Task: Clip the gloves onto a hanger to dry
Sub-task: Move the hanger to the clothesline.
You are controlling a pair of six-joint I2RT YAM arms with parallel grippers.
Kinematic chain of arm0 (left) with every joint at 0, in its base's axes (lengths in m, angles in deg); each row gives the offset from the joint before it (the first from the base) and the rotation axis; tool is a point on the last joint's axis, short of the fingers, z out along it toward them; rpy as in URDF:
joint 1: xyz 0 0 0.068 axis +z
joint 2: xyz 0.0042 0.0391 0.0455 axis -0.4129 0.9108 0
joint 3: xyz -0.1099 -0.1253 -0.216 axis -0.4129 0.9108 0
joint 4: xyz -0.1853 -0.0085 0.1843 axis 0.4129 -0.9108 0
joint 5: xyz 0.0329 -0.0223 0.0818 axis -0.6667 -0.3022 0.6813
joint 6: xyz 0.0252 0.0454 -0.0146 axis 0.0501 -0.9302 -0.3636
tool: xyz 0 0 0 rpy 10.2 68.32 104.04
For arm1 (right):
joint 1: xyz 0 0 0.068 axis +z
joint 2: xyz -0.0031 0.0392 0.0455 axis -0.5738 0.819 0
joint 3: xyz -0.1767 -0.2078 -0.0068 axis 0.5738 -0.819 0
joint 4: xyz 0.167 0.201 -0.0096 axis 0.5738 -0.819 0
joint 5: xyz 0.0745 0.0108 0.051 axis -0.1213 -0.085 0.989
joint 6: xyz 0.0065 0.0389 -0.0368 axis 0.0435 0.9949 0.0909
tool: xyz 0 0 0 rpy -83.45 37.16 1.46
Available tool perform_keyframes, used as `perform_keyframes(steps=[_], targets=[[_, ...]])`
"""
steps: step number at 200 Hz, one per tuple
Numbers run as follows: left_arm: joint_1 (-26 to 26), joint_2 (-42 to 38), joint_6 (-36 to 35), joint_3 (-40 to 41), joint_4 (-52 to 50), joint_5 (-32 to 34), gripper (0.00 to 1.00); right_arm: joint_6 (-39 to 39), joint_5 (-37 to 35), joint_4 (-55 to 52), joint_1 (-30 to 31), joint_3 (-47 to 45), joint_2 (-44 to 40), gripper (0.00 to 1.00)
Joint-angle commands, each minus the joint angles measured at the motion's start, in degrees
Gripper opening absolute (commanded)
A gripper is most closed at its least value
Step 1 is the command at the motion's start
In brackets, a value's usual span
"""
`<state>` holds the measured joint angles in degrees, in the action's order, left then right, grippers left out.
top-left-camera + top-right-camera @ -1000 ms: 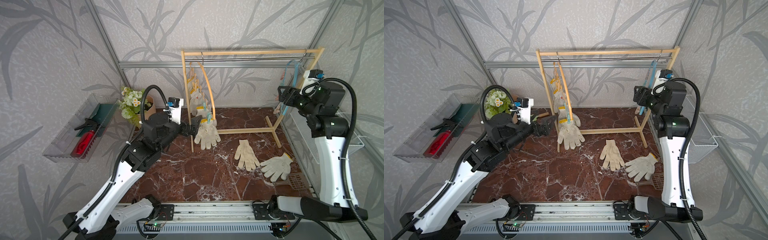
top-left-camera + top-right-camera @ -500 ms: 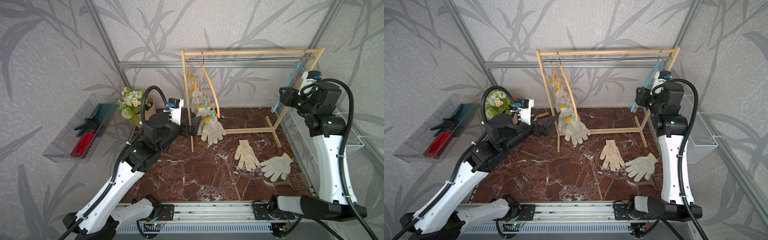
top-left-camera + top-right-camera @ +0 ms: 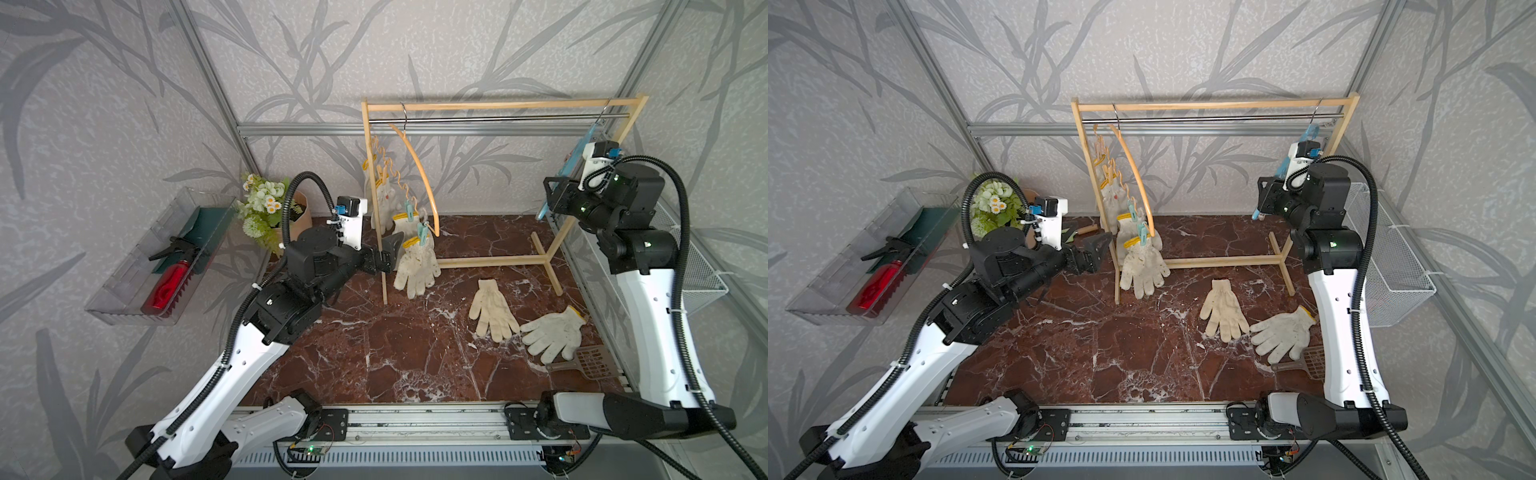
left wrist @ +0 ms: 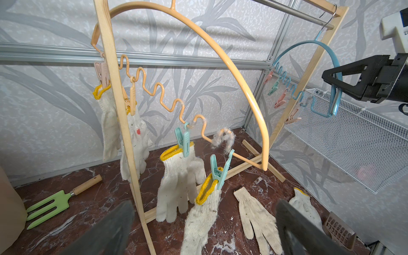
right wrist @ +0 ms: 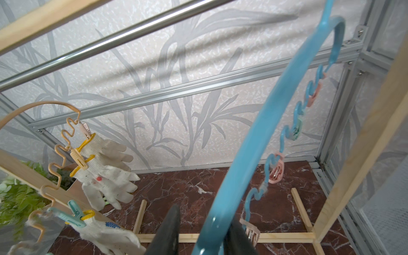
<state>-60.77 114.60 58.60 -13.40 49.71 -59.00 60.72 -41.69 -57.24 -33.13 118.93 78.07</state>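
Note:
Several off-white gloves hang by pegs from the orange hanger (image 3: 419,174) on the wooden rack (image 3: 498,104); the lowest glove (image 3: 415,266) hangs just in front of my left gripper (image 3: 392,249), which stands wide open and empty. In the left wrist view that glove (image 4: 198,220) dangles between the open fingers (image 4: 119,220). Two more gloves (image 3: 490,309) (image 3: 552,332) lie flat on the marble floor. My right gripper (image 5: 203,214) is raised around the band of the blue hanger (image 5: 276,110). One finger rests against the band, and a small gap shows at the other.
A plant pot (image 3: 266,208) stands behind my left arm. A clear tray (image 3: 124,286) with a red bottle hangs on the left wall and a wire basket (image 3: 702,274) on the right. A brown scoop (image 3: 590,363) and a green fork (image 4: 50,203) lie on the floor.
My right gripper moved to the left and narrowed its jaws around the blue hanger, which now hangs tilted. The orange hanger's lowest glove swung out and back. The left arm held still.

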Motion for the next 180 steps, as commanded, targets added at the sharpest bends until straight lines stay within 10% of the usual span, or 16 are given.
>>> perform_keyframes(steps=[1, 180], targets=[[-0.25, -1.25, -0.12, 0.33, -0.35, 0.33, 0.99, -0.45, -0.48, 1.12, 2.84, 1.98, 0.74, 0.31], [-0.27, -2.75, 0.47, 1.8, -0.71, 1.16, 0.99, 2.19, -10.07, 5.14, 19.91, 4.26, 3.31, 0.36]])
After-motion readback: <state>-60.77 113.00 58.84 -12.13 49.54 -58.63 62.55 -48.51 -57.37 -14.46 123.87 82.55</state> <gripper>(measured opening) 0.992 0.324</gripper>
